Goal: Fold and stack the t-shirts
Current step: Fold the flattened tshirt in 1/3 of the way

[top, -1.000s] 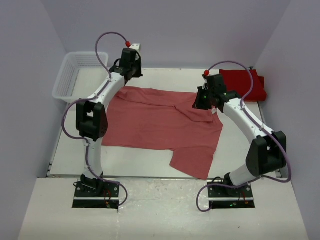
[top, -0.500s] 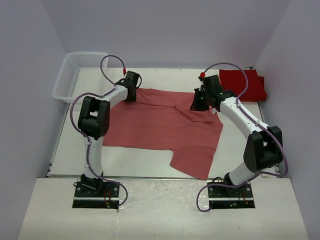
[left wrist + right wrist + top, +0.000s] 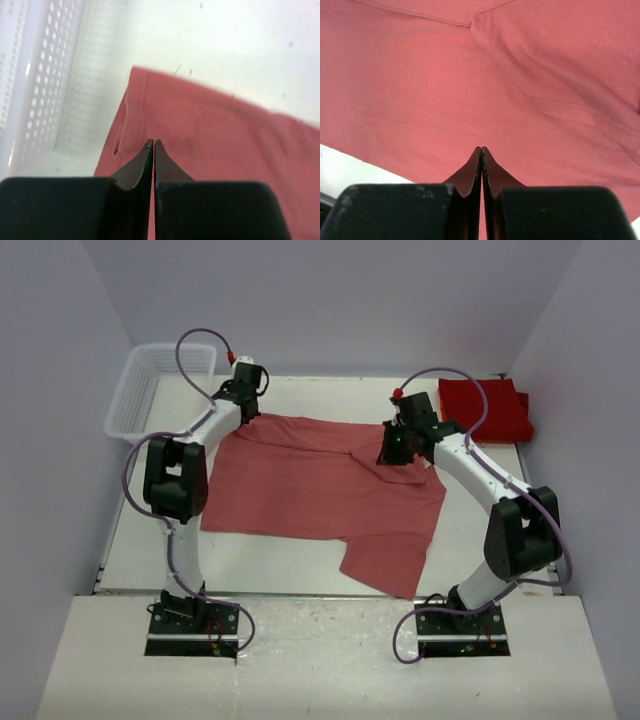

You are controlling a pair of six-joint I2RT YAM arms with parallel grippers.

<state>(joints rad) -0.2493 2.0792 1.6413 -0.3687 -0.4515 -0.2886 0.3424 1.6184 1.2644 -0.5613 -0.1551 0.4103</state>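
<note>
From where I sit, the room is a plain box with pale lilac-grey walls [image 3: 330,300] closing in on the left, far and right sides. At the far left corner of the white counter [image 3: 150,540] sits a white mesh basket [image 3: 150,390], its long side running along the left wall. Just to its right, my left hand [image 3: 153,144] hangs over the far left corner of the salmon-red t-shirt [image 3: 320,490]. Its fingers are clenched tip to tip, and I cannot tell from the wrist view whether any cloth is caught between them. The counter beyond that corner is bare, white and lightly speckled. The t-shirt lies spread open across the middle of the counter, mostly flat, with one flap reaching toward the near edge right of centre. At its far right part the cloth is creased where my right hand [image 3: 481,149] hovers well above it. That hand is clenched as well, fingertips pressed together clear of the fabric. Further right, in the far right corner, the folded red t-shirts [image 3: 487,407] lie in a brighter, deeper red pile, apart from the spread one. Both arm bases are bolted to a separate off-white ledge [image 3: 320,660] at the near side.
</note>
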